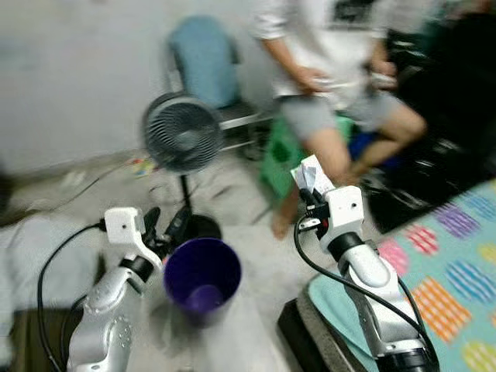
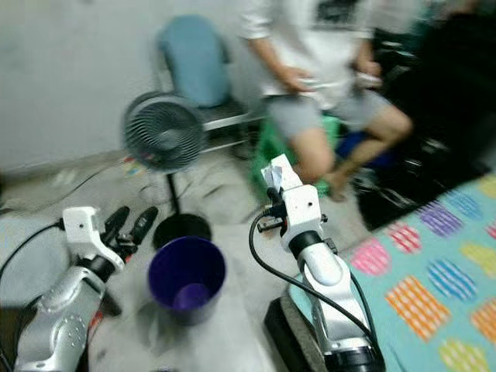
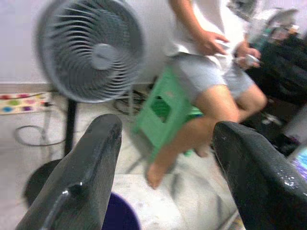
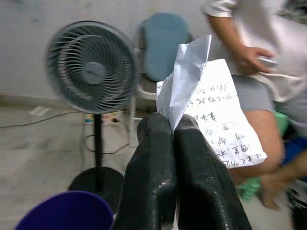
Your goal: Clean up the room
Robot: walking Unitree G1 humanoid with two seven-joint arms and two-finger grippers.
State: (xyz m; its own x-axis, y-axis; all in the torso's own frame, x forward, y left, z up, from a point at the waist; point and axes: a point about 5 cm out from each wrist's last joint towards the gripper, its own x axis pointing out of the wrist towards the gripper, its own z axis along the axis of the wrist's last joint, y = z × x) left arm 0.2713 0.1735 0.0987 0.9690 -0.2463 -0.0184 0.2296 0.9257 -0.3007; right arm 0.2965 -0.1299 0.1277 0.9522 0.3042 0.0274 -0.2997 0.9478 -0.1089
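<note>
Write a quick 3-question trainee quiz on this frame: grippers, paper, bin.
1. True or false: the right gripper is shut on a sheet of paper.
2. The purple bin sits: A) between the two arms, B) on the patterned mat, C) under the green stool.
3. Fill in: the left gripper is ____.

Key: 1 true; 2 A; 3 open.
</note>
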